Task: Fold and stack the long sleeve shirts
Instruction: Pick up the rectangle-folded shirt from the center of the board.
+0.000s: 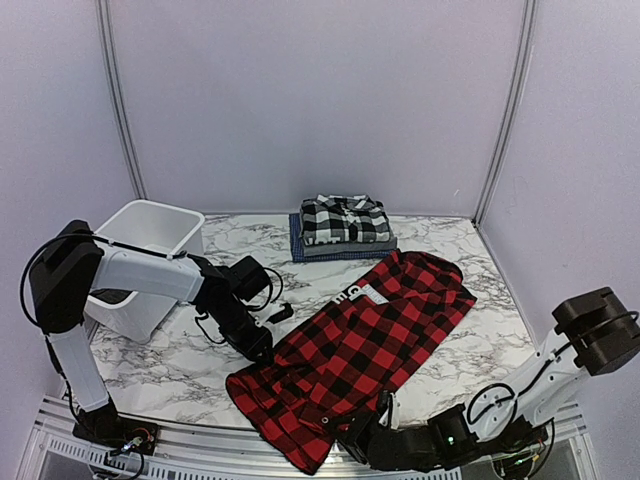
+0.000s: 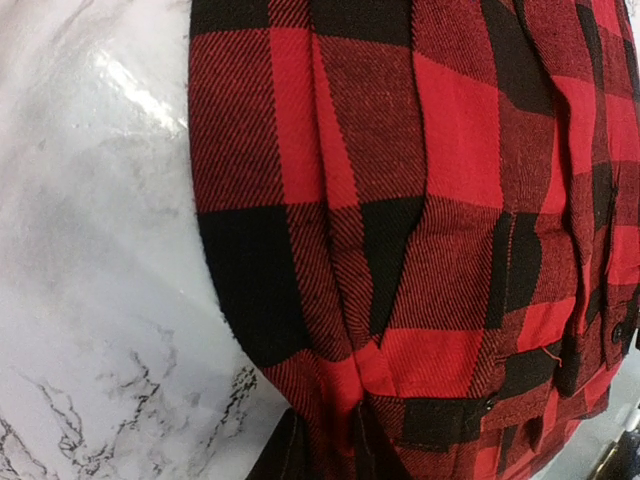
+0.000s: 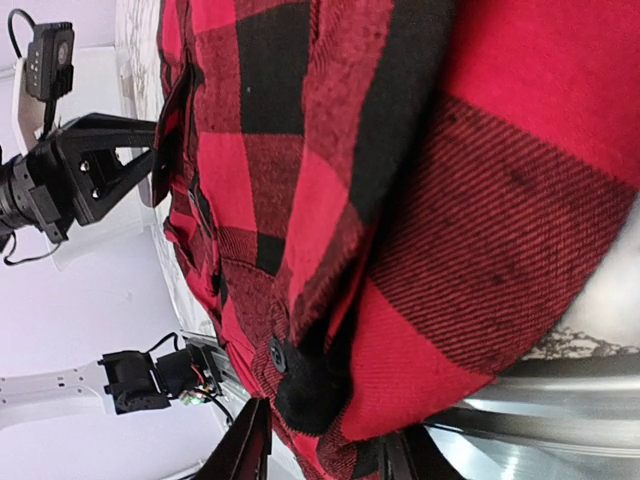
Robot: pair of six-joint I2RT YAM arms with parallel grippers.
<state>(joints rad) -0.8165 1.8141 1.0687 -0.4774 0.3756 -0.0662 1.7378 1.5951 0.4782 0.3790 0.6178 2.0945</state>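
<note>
Spread shirt (image 1: 370, 350) lies before folded stack (image 1: 343, 228), tub (image 1: 135, 312) left.

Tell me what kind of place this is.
Probably a robot lab test cell, not a home: plain walls boxing in a marble-pattern table, the left arm and right arm bolted at its near edge, and a red-and-black shirt spread out near a folded stack.

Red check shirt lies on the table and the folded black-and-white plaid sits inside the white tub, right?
No. The top view shows the black-and-white plaid folded atop the stack of shirts beside the white tub, not inside it. The red check shirt lies on the table.
</note>
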